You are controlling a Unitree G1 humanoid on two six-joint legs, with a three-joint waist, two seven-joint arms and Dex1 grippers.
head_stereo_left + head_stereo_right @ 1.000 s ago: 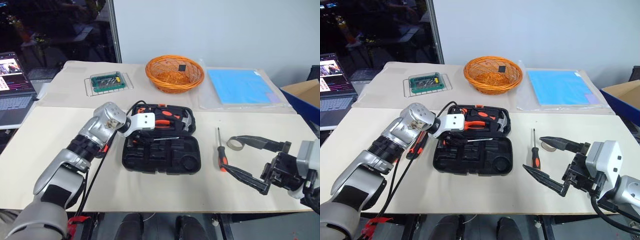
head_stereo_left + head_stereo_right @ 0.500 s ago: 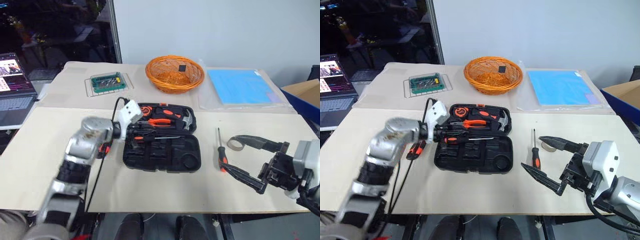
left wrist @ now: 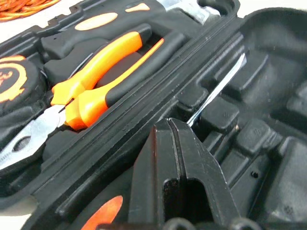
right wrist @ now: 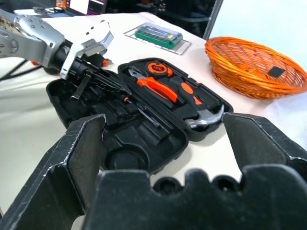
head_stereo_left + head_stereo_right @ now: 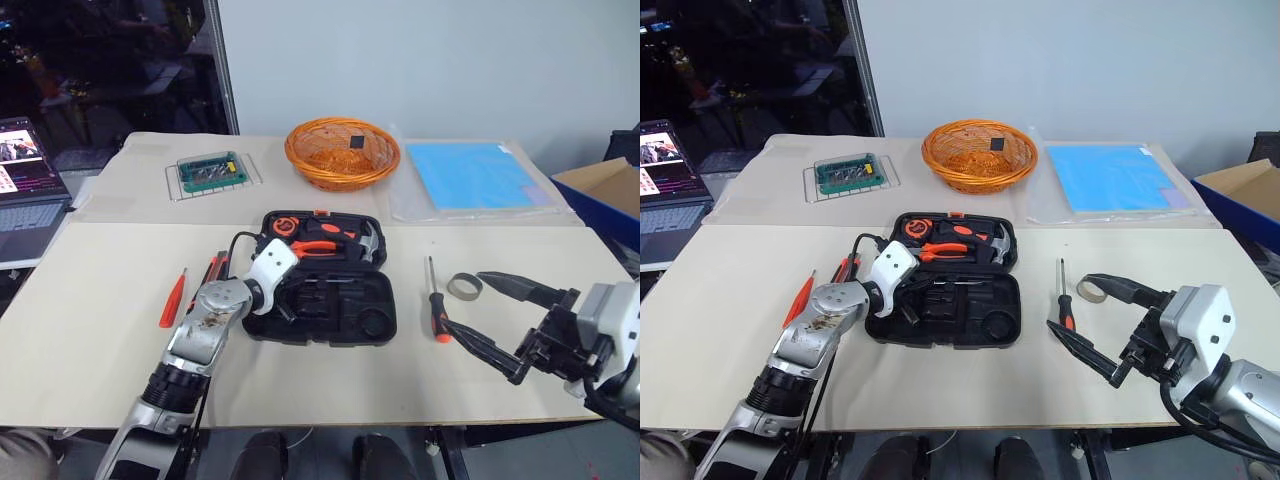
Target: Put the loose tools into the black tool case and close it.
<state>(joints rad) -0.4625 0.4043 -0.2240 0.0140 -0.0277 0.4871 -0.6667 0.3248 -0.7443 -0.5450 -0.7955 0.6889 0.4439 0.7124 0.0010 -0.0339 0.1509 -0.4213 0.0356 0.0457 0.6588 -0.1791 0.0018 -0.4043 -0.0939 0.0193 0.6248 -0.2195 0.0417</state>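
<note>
Hovering high at the near right edge of the table [image 5: 90, 300], right gripper [image 5: 478, 312] has its fingers spread wide, nothing between them. Just beyond it: 1 orange-and-black screwdriver [image 5: 434, 314] and the grey tape ring [image 5: 463, 286], both loose on the table. Left gripper [image 5: 908, 305] sits over the near-left part of the black tool case [image 5: 340, 315], fingers pressed together; can't tell whether anything is pinched, tips blocked in wrist view. Case lies open mid-table; a thin metal shaft [image 3: 218, 89] lies in the near half, pliers [image 3: 103, 72] and a hammer [image 5: 368, 244] in the far half. Left of the case: slim red screwdriver [image 5: 172, 298] and another orange-and-black tool [image 5: 213, 268]. Far side: green bit set [image 5: 207, 170], orange wicker basket [image 5: 342, 153], blue sheet [image 5: 475, 174].
</note>
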